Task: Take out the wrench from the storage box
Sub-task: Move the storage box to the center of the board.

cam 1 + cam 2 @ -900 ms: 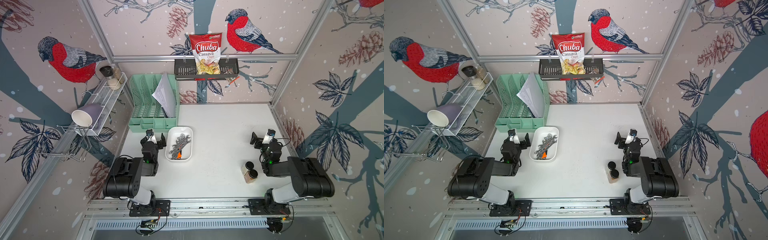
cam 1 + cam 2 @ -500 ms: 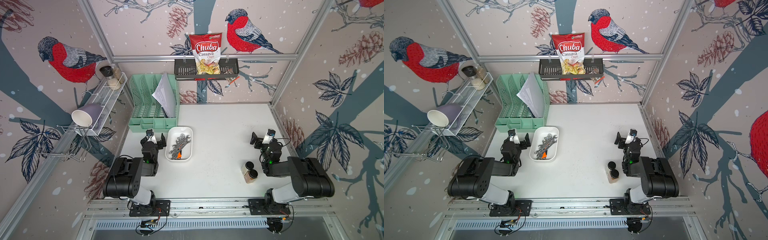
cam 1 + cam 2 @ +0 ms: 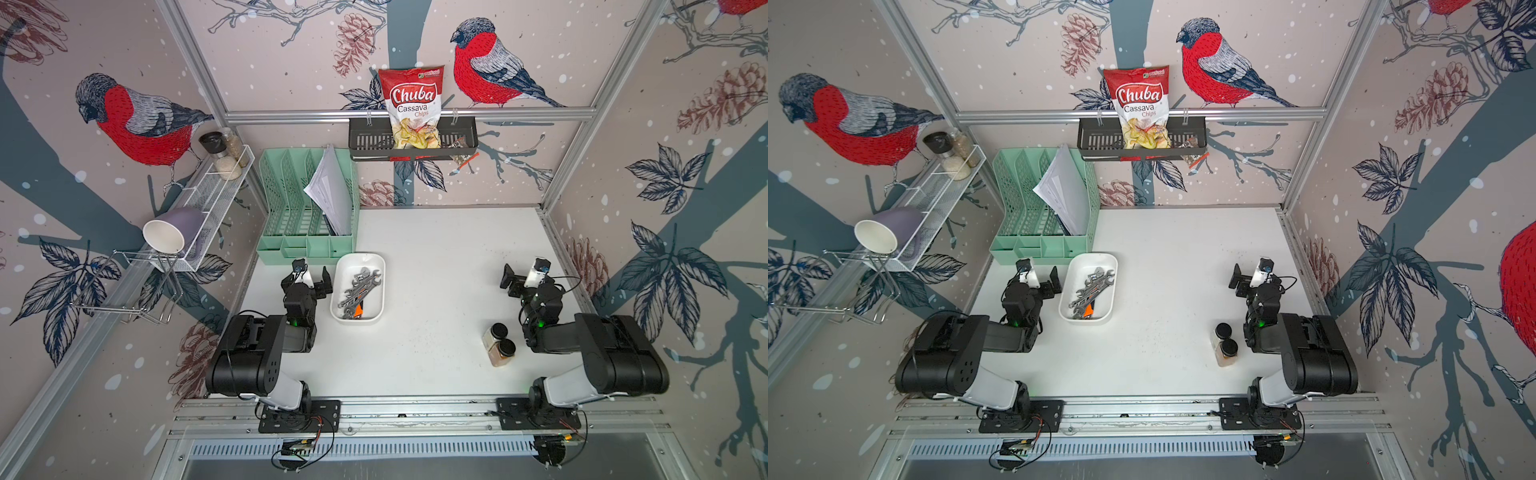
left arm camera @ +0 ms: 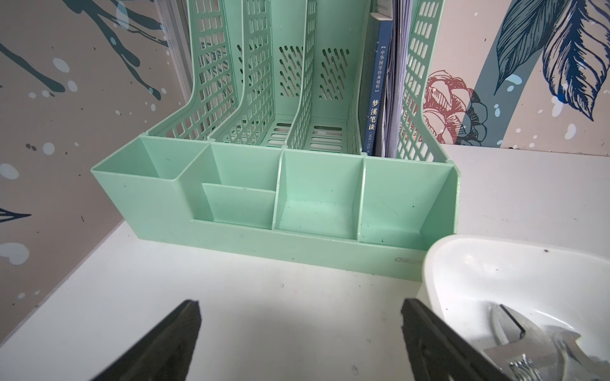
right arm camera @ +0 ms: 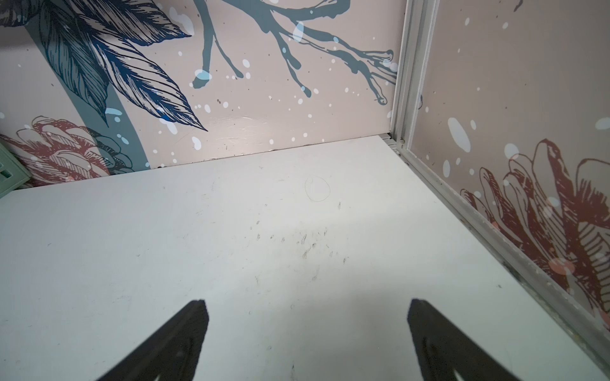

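Left gripper (image 3: 309, 282) with its jaws spread wide and nothing between them, low over the white table (image 3: 436, 257), just beside the long wall of the storage box (image 3: 360, 261) but not touching it. In the left wrist view the two black fingers (image 4: 185, 330) frame bare tabletop, and the corner of the storage box (image 4: 495, 264) lies next to one of them.

Right gripper (image 3: 523, 282) likewise spread wide and empty, near the right-hand wall and well apart from the box. Its wrist view shows only scuffed tabletop between the fingers (image 5: 425, 330).

Several steel wrenches (image 3: 359, 286) lie heaped inside the storage box in both top views, heads toward the far end, over a small orange item (image 3: 358, 310) at the near end. One open-ended wrench head (image 4: 505, 326) is visible in the left wrist view.

Behind the box stands a mint-green file organiser (image 3: 291, 216) holding papers (image 3: 328, 191) and a blue book (image 4: 374, 99). Two dark-lidded spice jars (image 3: 498, 345) stand beside the right arm. A black perforated basket (image 3: 365, 141) on the back rail holds a bag of Chuba cassava chips (image 3: 411, 104).
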{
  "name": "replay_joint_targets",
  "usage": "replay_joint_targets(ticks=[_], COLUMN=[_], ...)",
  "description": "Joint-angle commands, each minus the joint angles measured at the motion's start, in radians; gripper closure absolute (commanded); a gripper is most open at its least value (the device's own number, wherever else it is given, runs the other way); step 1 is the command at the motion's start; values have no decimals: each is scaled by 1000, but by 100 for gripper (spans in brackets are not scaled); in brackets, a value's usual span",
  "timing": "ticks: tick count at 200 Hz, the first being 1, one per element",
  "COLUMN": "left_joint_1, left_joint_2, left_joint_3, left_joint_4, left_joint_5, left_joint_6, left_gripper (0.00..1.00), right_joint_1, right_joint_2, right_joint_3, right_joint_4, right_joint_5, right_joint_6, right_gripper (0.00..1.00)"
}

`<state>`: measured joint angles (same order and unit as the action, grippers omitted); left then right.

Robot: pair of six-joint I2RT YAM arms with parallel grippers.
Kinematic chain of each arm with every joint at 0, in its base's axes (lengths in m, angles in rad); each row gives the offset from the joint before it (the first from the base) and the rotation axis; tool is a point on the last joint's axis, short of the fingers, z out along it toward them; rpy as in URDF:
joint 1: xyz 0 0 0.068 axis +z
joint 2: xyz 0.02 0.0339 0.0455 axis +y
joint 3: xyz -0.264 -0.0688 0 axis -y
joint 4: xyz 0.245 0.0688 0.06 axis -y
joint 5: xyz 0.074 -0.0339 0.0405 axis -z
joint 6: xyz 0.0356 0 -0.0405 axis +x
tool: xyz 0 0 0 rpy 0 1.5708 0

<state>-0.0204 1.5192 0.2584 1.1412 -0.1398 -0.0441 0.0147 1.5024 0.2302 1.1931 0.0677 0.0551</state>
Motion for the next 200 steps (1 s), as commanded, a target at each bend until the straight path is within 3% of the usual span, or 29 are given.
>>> replay_joint_targets(ticks=[1,19,46,69,101,123,141,160,174,200], left_joint_1=[-1,2,-15,-72,-93,-93,-93,-93,-93,-95], left_joint_2=[-57,-132,-263,-340,-344,-283,-237,-190,-163,-151], left_joint_3=[45,138,177,276,435,513,550,578,575,529], left_joint_4=[-82,-286,-450,-709,-1094,-1246,-1303,-1316,-1295,-1244], left_joint_5=[-98,-191,-283,-380,-260,-190,-104,47,155,243], left_joint_6=[-29,-64,-166,-269,-463,-513,-531,-534,-528,-527], left_gripper=[2,4,3,4,3,5,7,12,18,18], right_joint_1=[39,113,251,395,529,586,621,651,664,666], right_joint_2=[-38,-156,-271,-309,-217,-103,-2,101,160,234], right_joint_3=[14,91,188,327,537,653,742,838,887,948], right_joint_4=[-3,-239,-395,-592,-838,-921,-984,-1059,-1095,-1135], right_joint_5=[159,249,375,419,159,35,4,70,48,18], right_joint_6=[-11,-53,-105,-19,231,268,287,330,300,285], right_gripper=[0,0,0,0,0,0,0,0,0,0])
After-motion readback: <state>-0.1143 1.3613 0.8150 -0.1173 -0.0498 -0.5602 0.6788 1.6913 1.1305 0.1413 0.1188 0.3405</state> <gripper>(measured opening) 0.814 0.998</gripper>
